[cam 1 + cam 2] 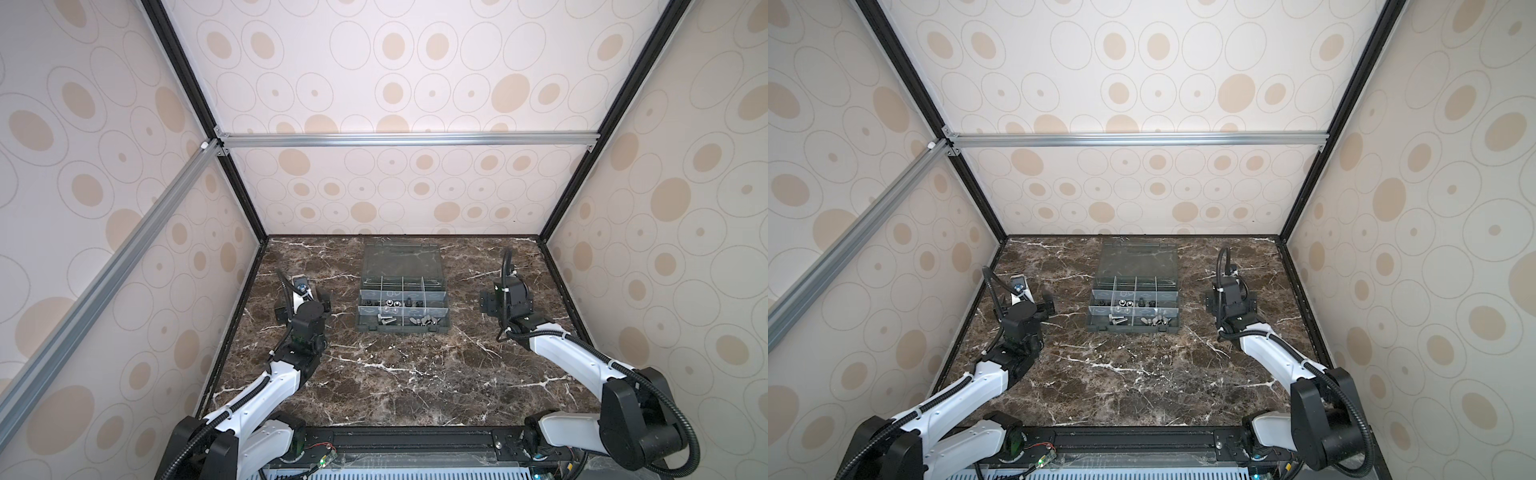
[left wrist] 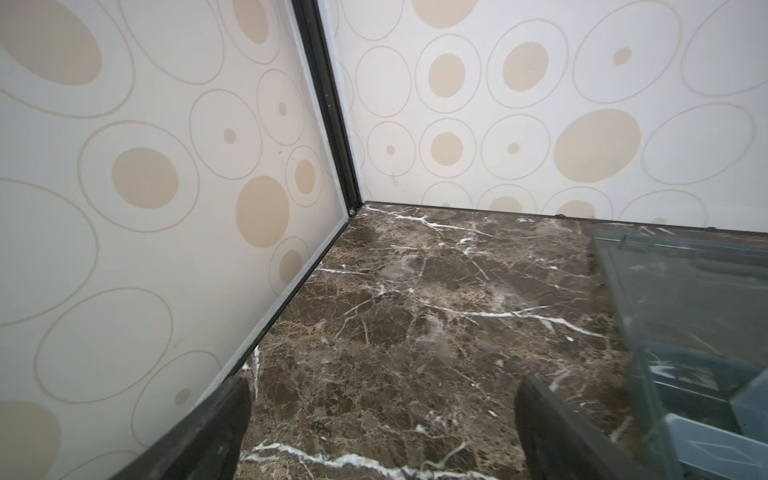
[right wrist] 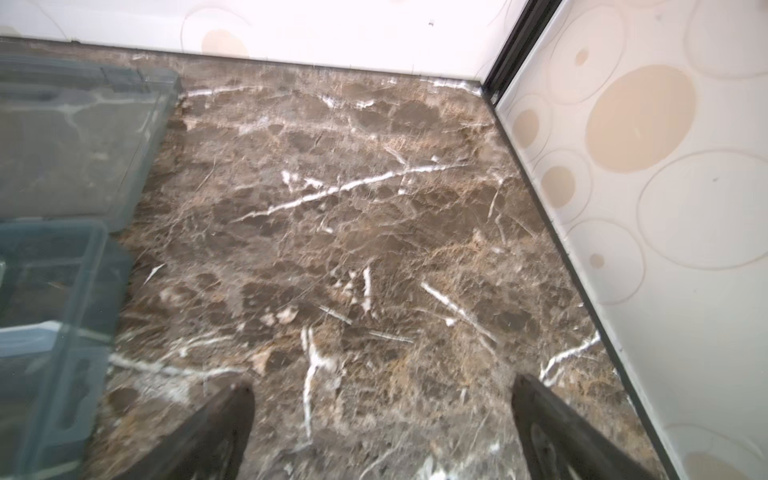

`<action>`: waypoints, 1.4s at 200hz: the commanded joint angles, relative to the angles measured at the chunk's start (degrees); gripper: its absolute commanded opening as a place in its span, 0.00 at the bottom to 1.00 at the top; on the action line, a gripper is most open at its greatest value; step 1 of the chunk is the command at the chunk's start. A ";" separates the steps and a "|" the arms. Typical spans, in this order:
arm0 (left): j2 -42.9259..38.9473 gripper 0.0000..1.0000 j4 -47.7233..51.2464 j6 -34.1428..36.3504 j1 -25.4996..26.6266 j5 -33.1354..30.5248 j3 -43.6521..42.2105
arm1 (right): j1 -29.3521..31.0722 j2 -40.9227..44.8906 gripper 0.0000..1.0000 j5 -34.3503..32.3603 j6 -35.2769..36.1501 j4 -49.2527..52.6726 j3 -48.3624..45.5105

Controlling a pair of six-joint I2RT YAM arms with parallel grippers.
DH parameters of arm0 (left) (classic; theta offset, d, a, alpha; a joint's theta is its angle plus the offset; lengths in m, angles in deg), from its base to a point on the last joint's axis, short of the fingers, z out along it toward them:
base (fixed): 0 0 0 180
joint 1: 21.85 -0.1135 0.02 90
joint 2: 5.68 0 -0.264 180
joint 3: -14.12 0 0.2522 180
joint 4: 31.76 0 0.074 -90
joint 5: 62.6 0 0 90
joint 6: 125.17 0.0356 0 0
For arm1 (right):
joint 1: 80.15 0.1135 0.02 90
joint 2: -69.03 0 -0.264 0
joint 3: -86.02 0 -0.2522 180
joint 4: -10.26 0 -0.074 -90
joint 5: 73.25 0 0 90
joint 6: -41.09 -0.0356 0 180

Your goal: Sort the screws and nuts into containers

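Screws (image 1: 384,319) lying flat in two cells of the near row of the containers (image 1: 434,297), shafts pointing various ways. Nuts (image 1: 390,303) in the middle row just beyond; far row seemingly bare. Organizer box (image 1: 402,330) central on the marble tabletop (image 1: 395,374), long side running left to right, clear lid (image 1: 399,259) folded open flat toward the far wall. No loose piece made out on the marble.

Left gripper (image 2: 382,399) well to the left of the box, jaws spread wide, nothing between them, aimed toward the far left corner. Right gripper (image 3: 382,399) well to the right, likewise spread and empty over bare marble. Box between the two, roughly level with both; right one perhaps slightly nearer.

Sorting probably finished or close to it. For any further pick: an inward turn toward the cells from either side.
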 commanded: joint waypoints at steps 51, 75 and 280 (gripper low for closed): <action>7.13 0.99 -24.36 0.73 -5.81 -1.44 -12.86 | -8.47 -1.11 1.00 6.98 3.60 -34.11 -17.28; 13.03 0.99 -36.69 2.29 -7.75 5.65 -13.41 | -10.01 -3.99 1.00 9.59 2.81 -36.13 -16.00; 31.14 0.99 -48.65 3.43 -14.79 23.12 -8.56 | -10.92 -14.85 1.00 13.37 3.26 -42.23 -13.74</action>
